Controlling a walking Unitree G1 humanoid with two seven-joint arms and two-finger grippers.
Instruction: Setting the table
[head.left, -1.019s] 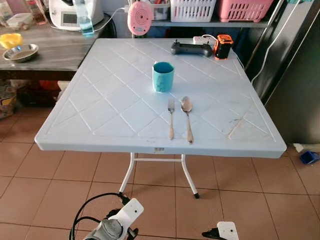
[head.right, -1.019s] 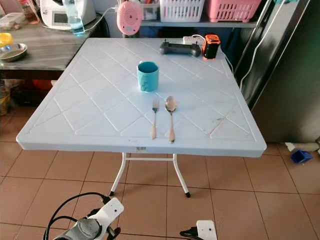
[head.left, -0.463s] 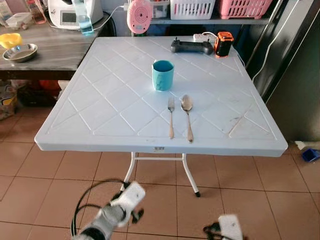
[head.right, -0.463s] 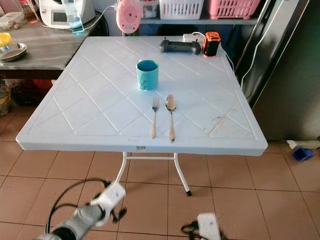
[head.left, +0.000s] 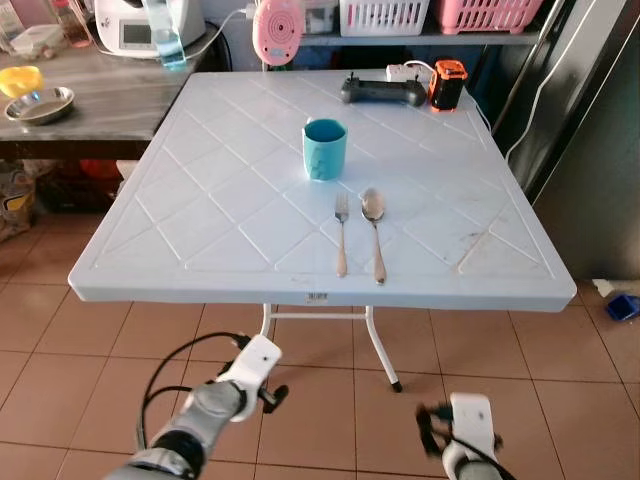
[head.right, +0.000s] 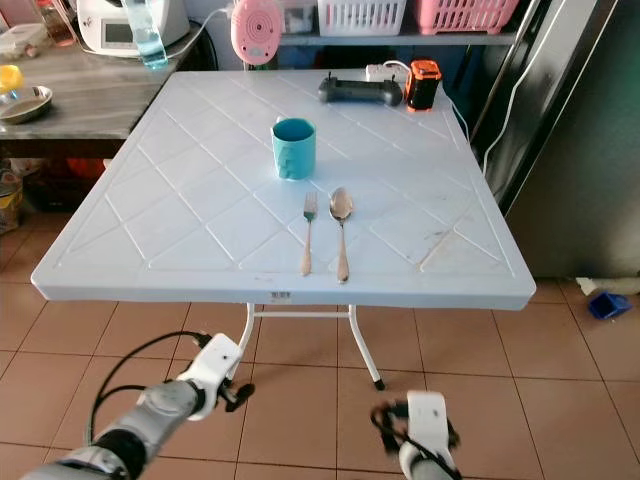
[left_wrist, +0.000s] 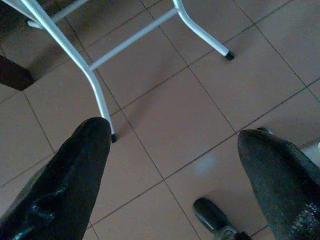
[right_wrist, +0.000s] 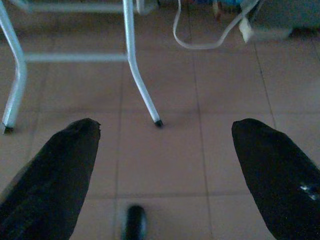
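On the white plastic folding table (head.left: 200, 230) stands a teal cup (head.left: 325, 149) near the middle. In front of it a fork (head.left: 341, 235) and a spoon (head.left: 374, 230) lie side by side, handles toward me. Both arms are low, in front of the table's near edge and above the tiled floor. My left gripper (head.left: 268, 393) is below the table's front left. In the left wrist view its fingers (left_wrist: 75, 180) stand wide apart, open and empty. My right gripper (head.left: 428, 432) is lower right, its fingers (right_wrist: 270, 170) also spread with nothing between them.
At the table's far edge lie a black controller (head.left: 381, 93) and an orange device (head.left: 447, 86). A wooden counter (head.left: 110, 95) with a metal bowl (head.left: 38, 103) adjoins on the left. A dark cabinet (head.left: 600, 170) stands on the right. The white table legs (left_wrist: 90, 75) are just ahead.
Both arms have risen from the bottom edge and come forward toward the table. The things on the table have not moved.
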